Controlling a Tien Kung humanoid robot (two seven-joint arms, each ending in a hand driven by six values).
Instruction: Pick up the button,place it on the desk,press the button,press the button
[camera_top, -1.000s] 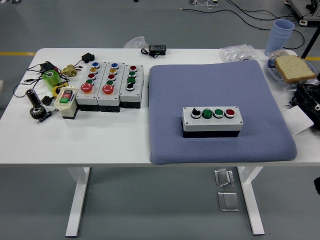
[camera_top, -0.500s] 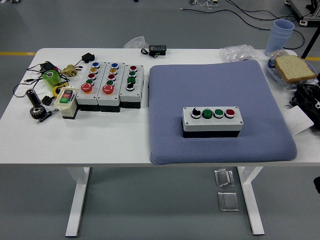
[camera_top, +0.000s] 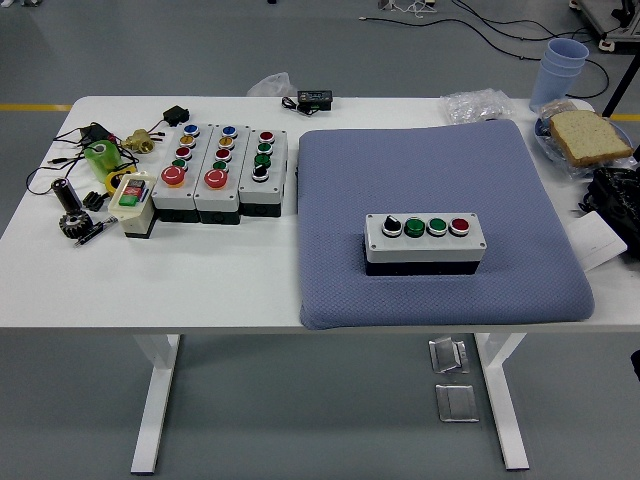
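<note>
White desk (camera_top: 230, 280) on a grey workshop floor, no robot hand in my view.

I see the button box (camera_top: 422, 243), grey lid over a black base with a black knob, two green caps and a red one, sitting on the blue pad (camera_top: 440, 170) toward the desk's near right edge. I can't tell either hand's state, since neither shows. I judge the box rigid, smooth-sided, moderately light; I'd grip its long sides, clear of the caps.

Grey floor (camera_top: 300, 420), yellow line (camera_top: 35, 107), cables (camera_top: 500, 35); white table (camera_top: 200, 290).
</note>
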